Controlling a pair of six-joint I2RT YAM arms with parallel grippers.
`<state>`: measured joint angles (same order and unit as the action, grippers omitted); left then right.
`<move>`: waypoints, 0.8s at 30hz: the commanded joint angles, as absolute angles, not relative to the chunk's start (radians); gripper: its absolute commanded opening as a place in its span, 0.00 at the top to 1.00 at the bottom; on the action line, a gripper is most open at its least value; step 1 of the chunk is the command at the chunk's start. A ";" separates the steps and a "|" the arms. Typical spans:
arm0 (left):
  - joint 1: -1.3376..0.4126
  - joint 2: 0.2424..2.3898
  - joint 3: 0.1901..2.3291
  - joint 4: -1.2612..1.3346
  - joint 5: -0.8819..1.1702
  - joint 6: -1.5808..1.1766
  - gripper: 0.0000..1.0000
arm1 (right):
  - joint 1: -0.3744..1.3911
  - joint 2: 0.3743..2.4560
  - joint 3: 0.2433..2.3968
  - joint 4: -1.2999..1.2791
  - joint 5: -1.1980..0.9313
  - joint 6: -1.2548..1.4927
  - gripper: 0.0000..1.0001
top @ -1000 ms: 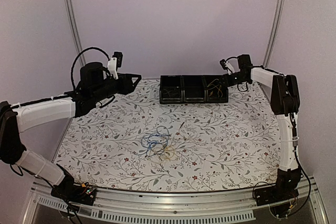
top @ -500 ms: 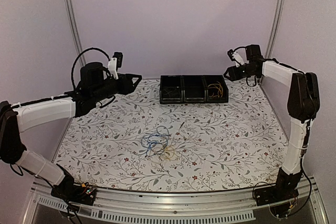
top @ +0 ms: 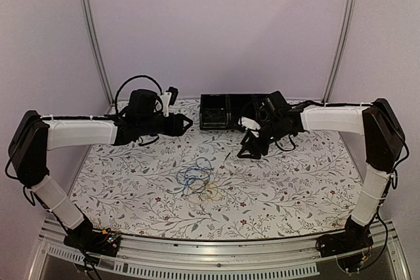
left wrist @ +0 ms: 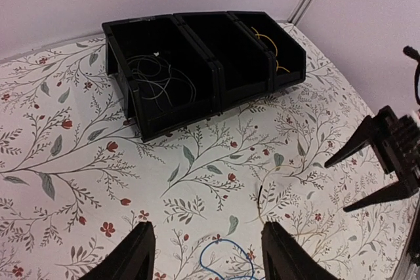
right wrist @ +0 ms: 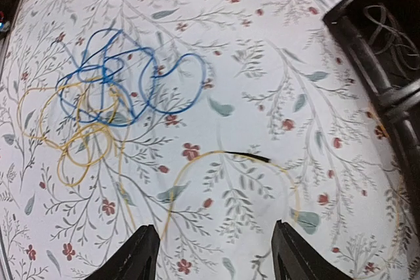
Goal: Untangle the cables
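Tangle of cables lies mid-table on the floral cloth, with blue loops crossing over yellow-orange loops. We see the left gripper hanging above the cloth, jaws wide and nothing between them. The right gripper is likewise spread and empty, just in front of the black bins. Both sit apart from the tangle.
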<state>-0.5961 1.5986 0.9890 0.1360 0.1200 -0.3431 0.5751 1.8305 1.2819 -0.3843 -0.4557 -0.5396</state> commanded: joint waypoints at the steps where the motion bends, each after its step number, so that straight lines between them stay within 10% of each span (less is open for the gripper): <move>1: -0.613 1.627 1.025 0.107 0.139 -0.332 0.43 | 0.600 1.890 1.253 -0.435 -0.487 -0.615 0.35; 24: -0.692 1.779 1.058 0.088 0.198 -0.386 0.43 | 0.681 1.888 1.243 -0.461 -0.427 -0.636 0.38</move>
<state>-0.6430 1.7451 1.0336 0.0910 0.1761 -0.3584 0.6807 1.9842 1.2583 -0.4500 -0.4541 -0.6395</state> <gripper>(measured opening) 0.570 0.609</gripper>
